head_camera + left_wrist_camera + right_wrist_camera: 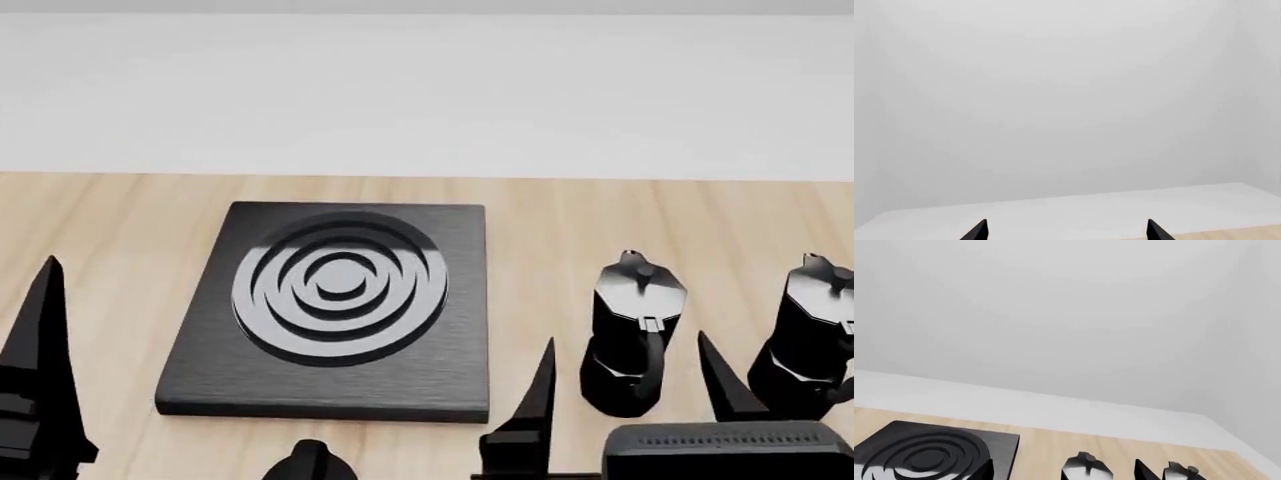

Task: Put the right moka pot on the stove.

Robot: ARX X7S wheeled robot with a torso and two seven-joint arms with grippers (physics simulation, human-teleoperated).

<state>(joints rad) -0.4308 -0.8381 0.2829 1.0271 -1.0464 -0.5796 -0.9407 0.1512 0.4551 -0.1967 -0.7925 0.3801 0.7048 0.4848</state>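
The stove (334, 310) is a black square slab with a ringed burner, lying left of centre on the wooden table; its corner also shows in the right wrist view (927, 452). Two black moka pots stand to its right. The right moka pot (814, 335) is at the frame's right edge, and its lid (1181, 472) peeks into the right wrist view. My right gripper (630, 395) is open, nearer than the pots, its fingers framing the left pot (638, 330). My left gripper (1067, 231) is open and empty, with one of its fingers (40, 350) showing left of the stove.
A small black oval knob (307, 462) sits in front of the stove at the table's near edge. The wooden table (561, 230) ends in a white strip and a plain white wall behind. The left pot (1085, 467) stands between the stove and the right pot.
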